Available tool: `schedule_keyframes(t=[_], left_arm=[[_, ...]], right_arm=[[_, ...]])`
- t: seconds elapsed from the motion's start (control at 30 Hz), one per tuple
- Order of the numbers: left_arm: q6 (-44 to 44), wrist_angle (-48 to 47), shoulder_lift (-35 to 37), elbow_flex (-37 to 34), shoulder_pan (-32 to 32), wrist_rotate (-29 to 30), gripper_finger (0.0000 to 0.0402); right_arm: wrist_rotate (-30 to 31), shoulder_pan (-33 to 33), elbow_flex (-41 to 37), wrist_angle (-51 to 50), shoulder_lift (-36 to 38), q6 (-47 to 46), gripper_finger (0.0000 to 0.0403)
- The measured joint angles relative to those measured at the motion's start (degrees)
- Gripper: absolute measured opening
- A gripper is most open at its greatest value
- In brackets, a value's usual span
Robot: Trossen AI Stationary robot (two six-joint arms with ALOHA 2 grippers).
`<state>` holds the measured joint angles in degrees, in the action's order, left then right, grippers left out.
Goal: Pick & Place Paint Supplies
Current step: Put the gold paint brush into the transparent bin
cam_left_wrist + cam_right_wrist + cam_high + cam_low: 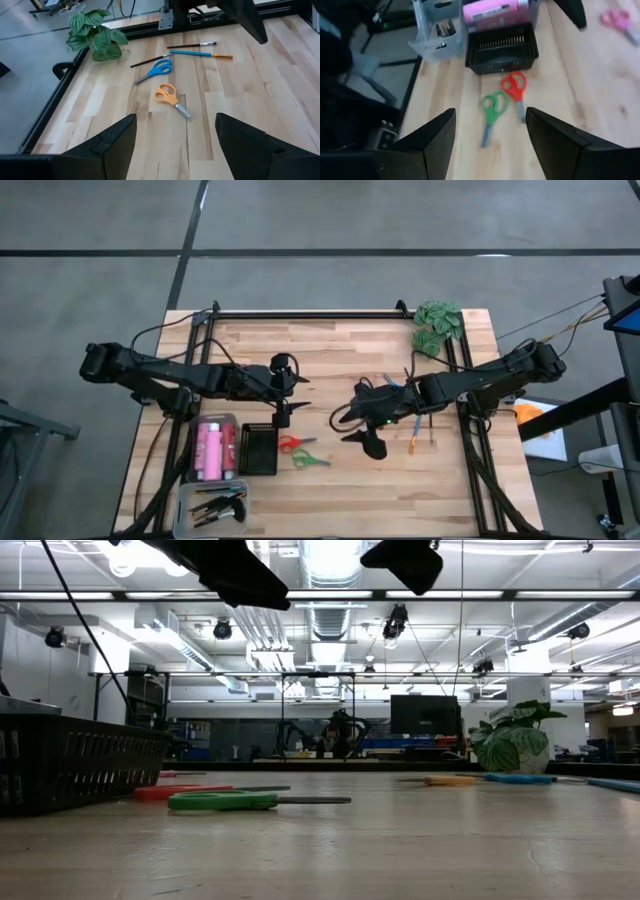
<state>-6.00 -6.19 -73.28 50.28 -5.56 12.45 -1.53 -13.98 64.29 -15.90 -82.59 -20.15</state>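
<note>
Wooden table (350, 490): both arms mid-table, jaws apart, empty; red scissors (291, 444), green scissors (308, 460) between.

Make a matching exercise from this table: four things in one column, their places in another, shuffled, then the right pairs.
Things:
1. green scissors
2. orange scissors
3. leafy plant
4. pink bottles

Places:
A. at the table's far right corner
B. in a clear bin beside the black basket
C. next to the red scissors, to the right of the black basket
D. next to the blue scissors, near the brushes

Pairs: 1-C, 2-D, 3-A, 4-B
</note>
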Motion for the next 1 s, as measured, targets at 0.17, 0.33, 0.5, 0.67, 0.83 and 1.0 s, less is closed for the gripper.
schedule_keyframes(t=[0.17, 0.33, 0.5, 0.67, 0.83, 1.0], left_arm=[[-0.2, 0.3, 0.0, 0.0, 0.0, 0.0, 0.0271], [-0.2, 0.4, 0.0, 0.0, 0.0, 0.0, 0.0271], [0.0, 0.4, 0.0, 0.0, 0.0, 0.0, 0.0271], [0.1, 0.4, 0.0, 0.0, 0.0, 0.0, 0.0271], [0.5, 0.4, 0.0, 0.0, 0.0, 0.0, 0.0271], [2.5, 0.3, 0.0, 0.0, 0.0, 0.0, 0.0271]], right_arm=[[-3.0, -1.2, -0.3, 0.0, 0.0, -2.5, 0.0239], [-3.6, -3.4, -0.5, 0.3, 0.0, -4.7, 0.0239], [-1.2, -4.5, -0.7, 1.6, 0.0, -10.6, 0.0239], [8.6, -4.5, -0.8, -4.3, -0.2, -32.1, 0.0239], [13.0, -4.8, -0.3, -24.5, -0.2, -53.4, 0.0239], [13.4, -4.9, -0.2, -47.0, -0.2, -73.3, 0.0239]])
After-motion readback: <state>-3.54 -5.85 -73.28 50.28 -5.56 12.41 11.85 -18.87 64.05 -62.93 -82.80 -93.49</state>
